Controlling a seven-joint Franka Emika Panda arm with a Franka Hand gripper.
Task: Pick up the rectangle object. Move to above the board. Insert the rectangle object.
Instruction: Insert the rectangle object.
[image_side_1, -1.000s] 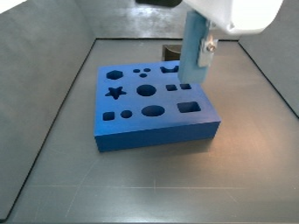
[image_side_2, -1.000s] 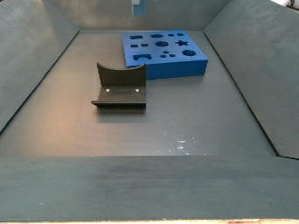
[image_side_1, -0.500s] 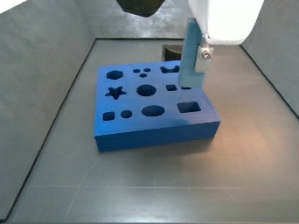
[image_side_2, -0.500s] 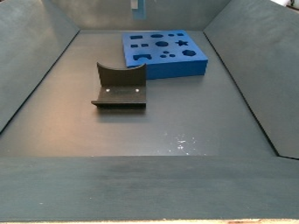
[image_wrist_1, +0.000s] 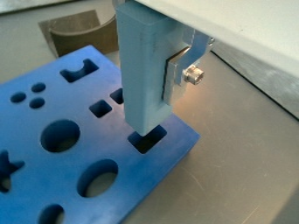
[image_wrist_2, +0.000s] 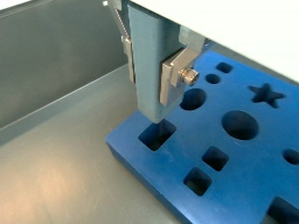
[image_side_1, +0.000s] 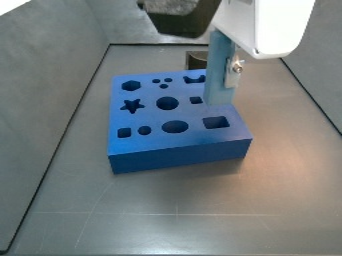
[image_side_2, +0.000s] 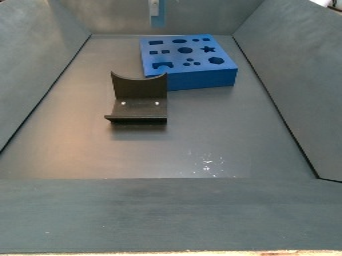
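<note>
The rectangle object (image_side_1: 217, 68) is a slim light-blue bar, held upright by my gripper (image_side_1: 223, 62), which is shut on it. In both wrist views the silver fingers (image_wrist_2: 173, 77) clamp the bar (image_wrist_1: 147, 70) (image_wrist_2: 149, 66) on its sides. Its lower end hangs just above a dark squarish hole (image_wrist_2: 156, 134) (image_wrist_1: 146, 141) near a corner of the board. The board (image_side_1: 160, 148) (image_side_2: 201, 73) (image_wrist_1: 47, 105) (image_wrist_2: 251, 157) is a thick bright-blue block with star, round and square cut-outs. In a side view the bar (image_side_2: 154, 8) only shows at the frame's edge.
The dark fixture (image_side_2: 138, 100) (image_wrist_1: 70, 33) stands on the grey floor beside the board. Sloping grey walls (image_side_2: 40, 90) (image_wrist_2: 59, 52) close in the work area on all sides.
The gripper with the bar has come down slightly over the board's right part. A dark part of the arm has swung further into a side view's top.
</note>
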